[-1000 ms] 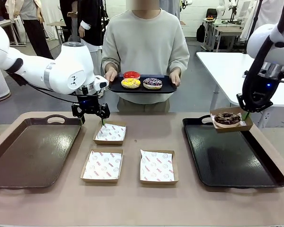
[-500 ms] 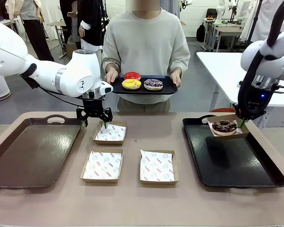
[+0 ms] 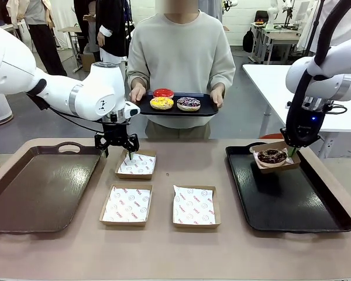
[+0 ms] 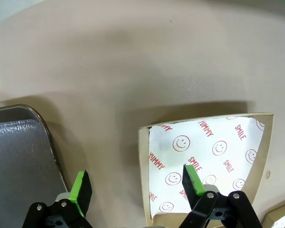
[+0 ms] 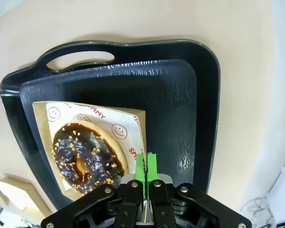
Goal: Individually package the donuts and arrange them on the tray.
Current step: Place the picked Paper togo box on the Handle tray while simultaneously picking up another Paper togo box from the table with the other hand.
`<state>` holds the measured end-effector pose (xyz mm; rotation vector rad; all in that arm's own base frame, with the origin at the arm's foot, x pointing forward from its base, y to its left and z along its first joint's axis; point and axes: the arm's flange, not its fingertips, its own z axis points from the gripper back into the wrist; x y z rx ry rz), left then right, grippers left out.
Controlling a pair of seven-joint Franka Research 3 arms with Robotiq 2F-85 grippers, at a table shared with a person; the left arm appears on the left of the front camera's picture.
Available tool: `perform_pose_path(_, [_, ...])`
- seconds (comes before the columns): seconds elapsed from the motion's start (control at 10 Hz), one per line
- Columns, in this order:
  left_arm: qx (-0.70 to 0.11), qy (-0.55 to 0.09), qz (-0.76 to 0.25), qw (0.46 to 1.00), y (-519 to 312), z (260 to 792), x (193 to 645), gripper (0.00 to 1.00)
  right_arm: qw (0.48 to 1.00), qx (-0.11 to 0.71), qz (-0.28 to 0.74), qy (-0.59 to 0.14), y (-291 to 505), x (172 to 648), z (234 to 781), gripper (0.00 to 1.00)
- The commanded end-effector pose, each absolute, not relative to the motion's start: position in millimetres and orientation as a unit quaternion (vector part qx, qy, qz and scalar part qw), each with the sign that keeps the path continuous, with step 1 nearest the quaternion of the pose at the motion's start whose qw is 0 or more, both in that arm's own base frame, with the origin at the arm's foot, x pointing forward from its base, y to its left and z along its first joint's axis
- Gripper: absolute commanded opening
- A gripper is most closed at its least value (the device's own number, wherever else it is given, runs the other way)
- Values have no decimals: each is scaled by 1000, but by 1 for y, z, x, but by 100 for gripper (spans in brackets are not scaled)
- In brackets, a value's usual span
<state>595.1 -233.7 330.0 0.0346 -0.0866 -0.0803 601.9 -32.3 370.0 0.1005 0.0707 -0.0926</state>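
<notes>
We have lowered the dark chocolate ring donut (image 3: 272, 156), in its paper-lined brown cardboard box (image 3: 262, 165), to the far-left corner of the black plastic tray (image 3: 298, 205), right gripper (image 3: 292, 151) clenched on the box rim, left gripper (image 4: 137, 185) released; letting go is judged next.

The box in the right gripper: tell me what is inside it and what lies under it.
Inside the box lies a chocolate donut on printed paper; the donut covers most of the paper. Under it is the black tray, whose floor there is hidden.
</notes>
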Motion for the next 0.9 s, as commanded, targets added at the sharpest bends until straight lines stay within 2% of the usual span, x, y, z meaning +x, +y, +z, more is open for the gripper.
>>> perform_pose_path(0.0, [31, -43, -33, 998, -234, 329, 597, 100, 998, 28, -54, 22, -23, 606, 371, 2])
perform_pose_path(0.8, [15, -49, -17, 999, -236, 325, 595, 100, 998, 23, -53, 24, -20, 606, 367, 2])
